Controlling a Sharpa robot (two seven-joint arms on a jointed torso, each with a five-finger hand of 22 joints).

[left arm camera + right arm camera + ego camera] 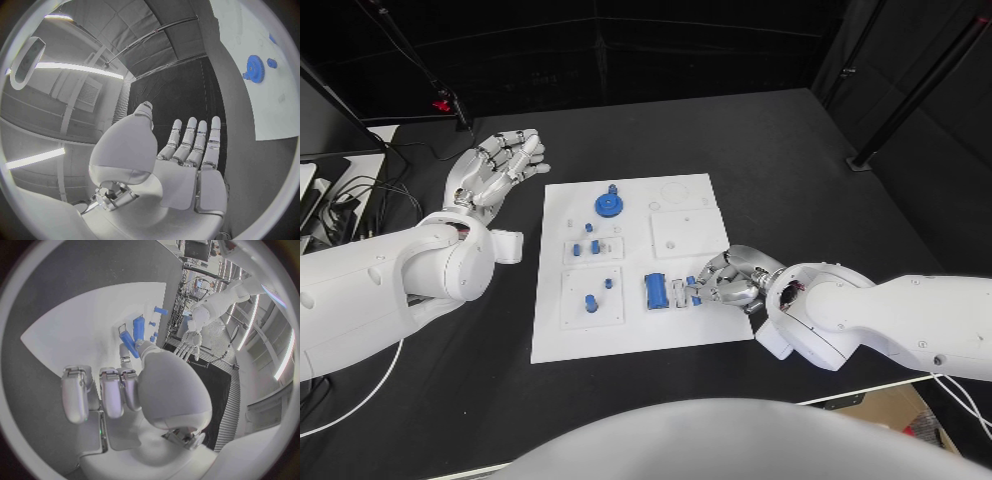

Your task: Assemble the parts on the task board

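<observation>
1. Nearest the camera in the head view, the right robot hand rests low on the lower right of the task board, fingers curled down at a cluster of small blue pieces. One long blue part lies at its thumb tip in the right wrist view; whether the robot hand actually pinches it cannot be told.
2. Just left of those fingers, an oblong blue part lies in its square recess, looking seated.
3. Further left on the board, a lower panel carries two small blue pegs. These appear to be in place.
4. Above that, at mid-frame, a smaller panel holds several short blue pegs, standing close together.
5. Toward the upper part of the board, the blue gear sits on its post, with a small blue piece just beyond it.
6. The square plate right of centre and the round outline above it look bare, so that side likely remains to be filled.
7. Farthest, at upper left, the left robot hand hovers over the black surface off the board, fingers straight and spread, holding nothing.
</observation>
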